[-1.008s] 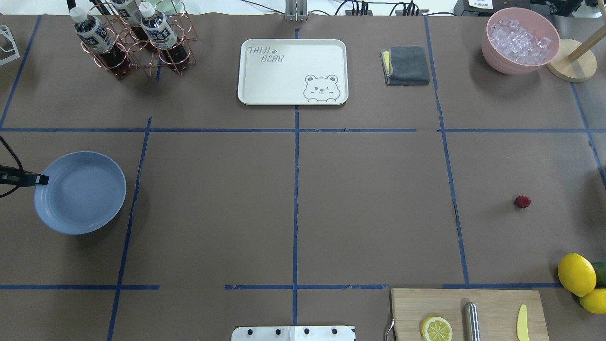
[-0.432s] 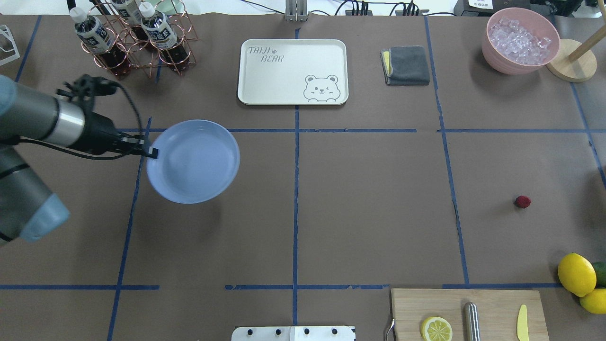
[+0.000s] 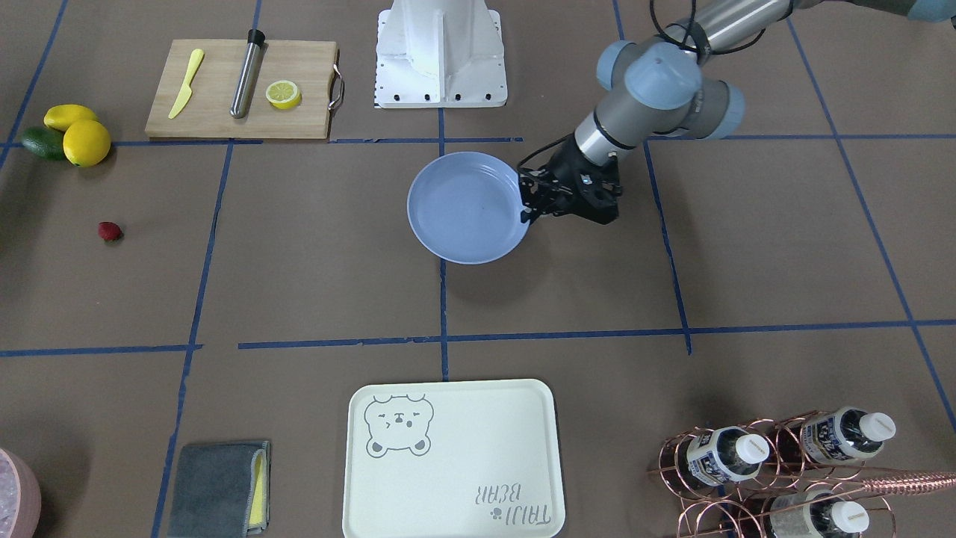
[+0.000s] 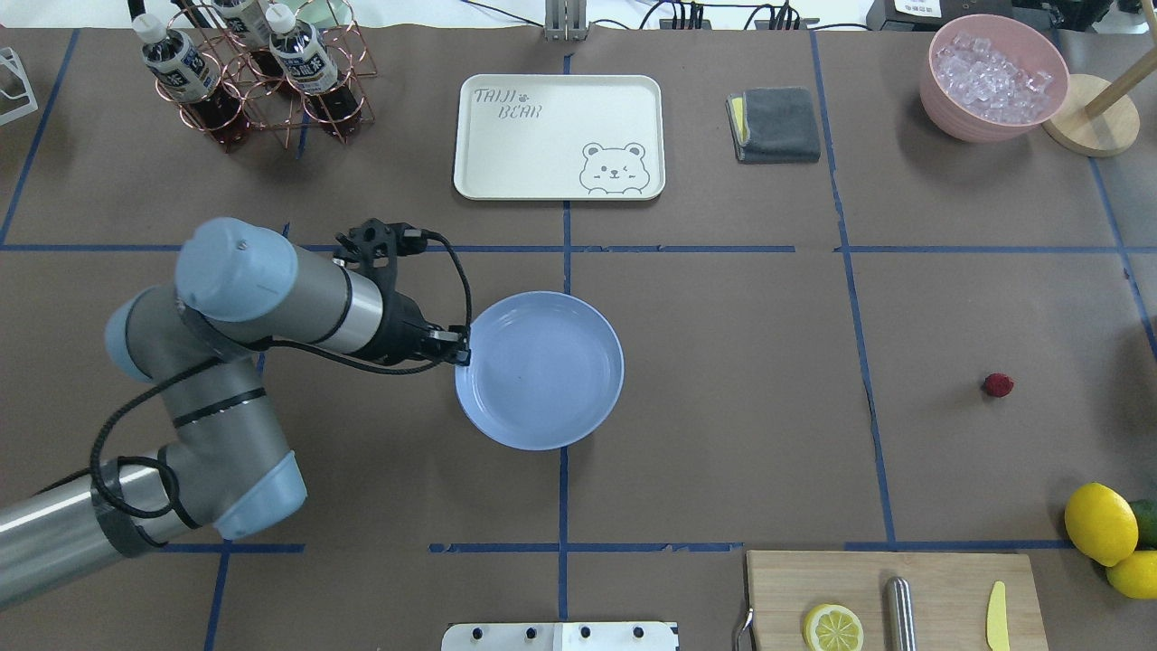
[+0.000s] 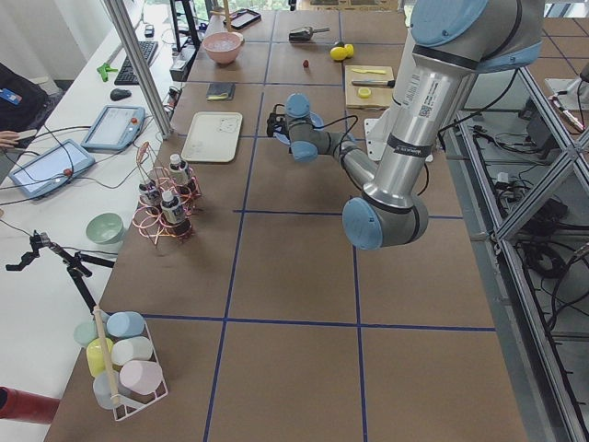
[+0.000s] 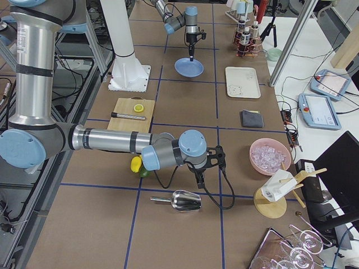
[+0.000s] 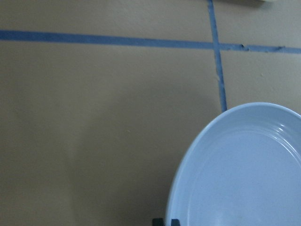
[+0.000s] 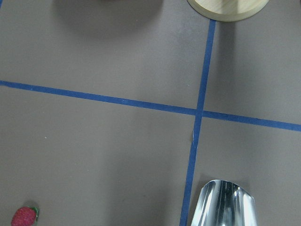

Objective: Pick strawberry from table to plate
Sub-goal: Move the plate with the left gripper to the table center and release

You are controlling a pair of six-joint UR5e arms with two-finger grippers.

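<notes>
Plate (image 4: 551, 380) pinched at rim by left fingers (image 4: 461, 355) above worktop (image 4: 723, 407) centre, presumably to sit nearer strawberry (image 4: 998, 385); right fingers (image 6: 200, 182): spread open.

Only a side view catches the right pincer (image 6: 200, 182), jaws open; the plate (image 7: 244, 174) runs off the left wrist view's edge.

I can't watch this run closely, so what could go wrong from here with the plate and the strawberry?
The left pincer grips the plate only at its rim, so the plate may tilt or slip. The strawberry is small and rounded, and it lies far from the plate on the table, toward the robot's right. It could roll when grasped or drop on the way.
</notes>
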